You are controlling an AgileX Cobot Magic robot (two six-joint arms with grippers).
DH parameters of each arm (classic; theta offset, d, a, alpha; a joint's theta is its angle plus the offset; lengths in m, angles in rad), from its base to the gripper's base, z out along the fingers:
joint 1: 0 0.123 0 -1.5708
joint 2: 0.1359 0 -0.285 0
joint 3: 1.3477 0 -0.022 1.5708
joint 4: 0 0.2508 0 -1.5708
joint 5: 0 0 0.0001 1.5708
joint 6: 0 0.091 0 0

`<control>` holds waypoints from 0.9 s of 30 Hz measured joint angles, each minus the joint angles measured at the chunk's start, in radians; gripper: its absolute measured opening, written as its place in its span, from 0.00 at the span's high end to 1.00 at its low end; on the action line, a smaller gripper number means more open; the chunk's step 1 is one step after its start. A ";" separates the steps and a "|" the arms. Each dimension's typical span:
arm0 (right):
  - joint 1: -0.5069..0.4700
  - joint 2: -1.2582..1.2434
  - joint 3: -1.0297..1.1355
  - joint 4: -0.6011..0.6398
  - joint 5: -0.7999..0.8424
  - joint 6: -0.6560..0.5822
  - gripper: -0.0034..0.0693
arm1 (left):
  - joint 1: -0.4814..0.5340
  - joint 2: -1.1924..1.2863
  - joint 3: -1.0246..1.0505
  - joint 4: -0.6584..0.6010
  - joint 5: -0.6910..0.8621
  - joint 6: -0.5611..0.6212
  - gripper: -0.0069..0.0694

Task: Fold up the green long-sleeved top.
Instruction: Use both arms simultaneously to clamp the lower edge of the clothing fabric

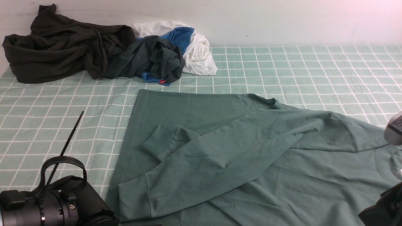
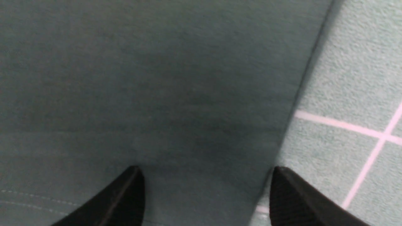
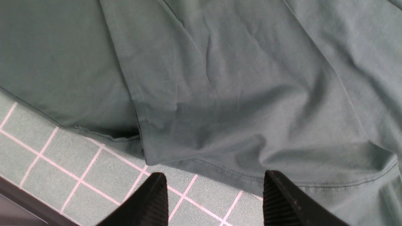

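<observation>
The long-sleeved top (image 1: pixel 220 163) is a muted sage-teal green. The bench cover (image 1: pixel 298 72) is paler mint green, crossed by a white grid. Toward eleven o'clock, one garment (image 1: pixel 62 47) is dark olive-black; beside it, another (image 1: pixel 150 59) is charcoal-teal with a small red tag (image 1: pixel 162 81). Blue cloth (image 1: pixel 180 37) and white cloth (image 1: pixel 201 55) show there too. The wall (image 1: pixel 267 22) is off-white.

The left arm (image 1: pixel 47 205) is black, with looped cable (image 1: pixel 63 159) and screws (image 1: pixel 72 207).
</observation>
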 joint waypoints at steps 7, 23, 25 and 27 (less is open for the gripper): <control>0.000 0.000 0.000 0.005 0.000 -0.010 0.42 | -0.004 0.019 -0.013 0.010 0.013 -0.003 0.42; 0.001 0.000 0.000 0.007 0.000 -0.053 0.42 | -0.004 0.063 -0.099 0.051 0.105 -0.110 0.86; 0.001 0.001 0.000 0.007 0.000 -0.090 0.42 | -0.004 0.075 -0.099 0.051 0.107 -0.138 0.89; 0.001 0.010 0.000 0.009 0.000 -0.140 0.42 | -0.004 0.078 -0.100 0.051 0.117 -0.173 0.90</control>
